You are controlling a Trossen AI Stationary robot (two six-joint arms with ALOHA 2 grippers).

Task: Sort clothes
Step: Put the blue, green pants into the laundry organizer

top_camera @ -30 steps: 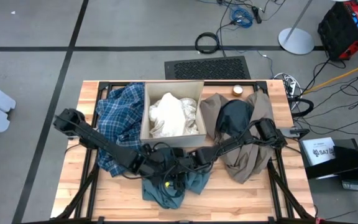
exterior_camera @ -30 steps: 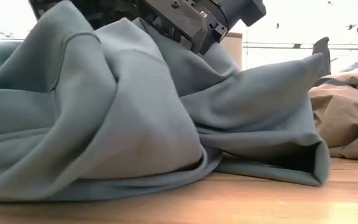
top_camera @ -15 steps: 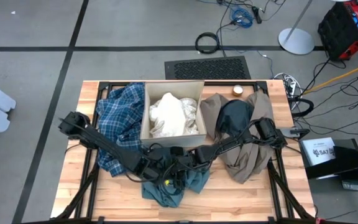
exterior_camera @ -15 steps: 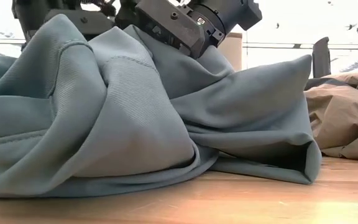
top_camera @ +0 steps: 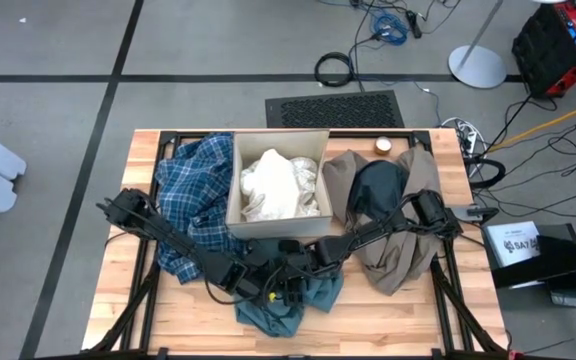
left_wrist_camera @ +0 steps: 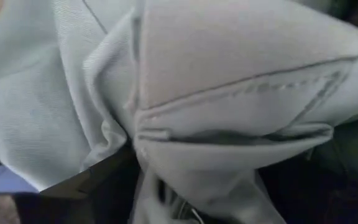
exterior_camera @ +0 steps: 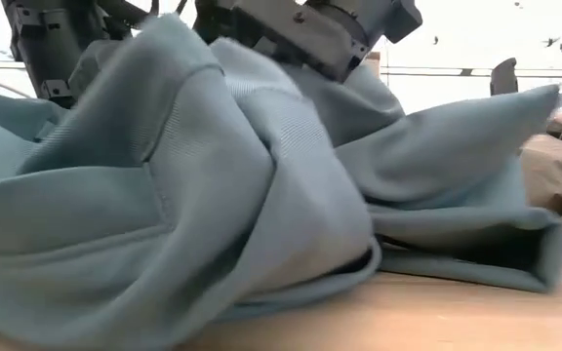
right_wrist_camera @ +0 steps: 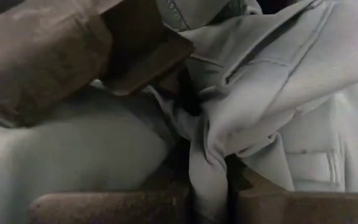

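Note:
The teal-green piece (top_camera: 290,297) lies bunched on the table's near middle and fills the low view (exterior_camera: 213,205). My left gripper (top_camera: 251,278) comes in from the left and my right gripper (top_camera: 306,264) from the right. They are close together at the piece's folds, the left one open and the right one shut. The blue-white plaid shirt (top_camera: 193,190) lies left of the box. The white pieces (top_camera: 278,185) lie in the box. The dark piece (top_camera: 373,190) lies on the taupe-brown piece (top_camera: 408,250) at the right. My left gripper is open at a bunched fold with a stitched seam (left_wrist_camera: 185,149) of the teal-green piece. It comes slanting down from the table's left. The cloth fills the wrist view and hides the fingertips. The piece's lower part lies on the table (exterior_camera: 261,312). My right gripper pinches a gathered fold (right_wrist_camera: 207,168) of the teal-green piece between its two fingers, with several layers. It comes slanting down from the table's right. The cloth rises to the fingers (exterior_camera: 320,49), and the rest lies slack on the table.
The tan cardboard box (top_camera: 233,200) stands at the far middle, just behind both grippers. A small round thing (top_camera: 382,145) lies at the far edge. Bare wood (top_camera: 128,320) shows at the near left and near right corners.
My left gripper has gone down to the table, closer to my right gripper. The teal-green piece has slid a little toward the right. Its upper folds have shifted a little while its lower edge rests on the table.

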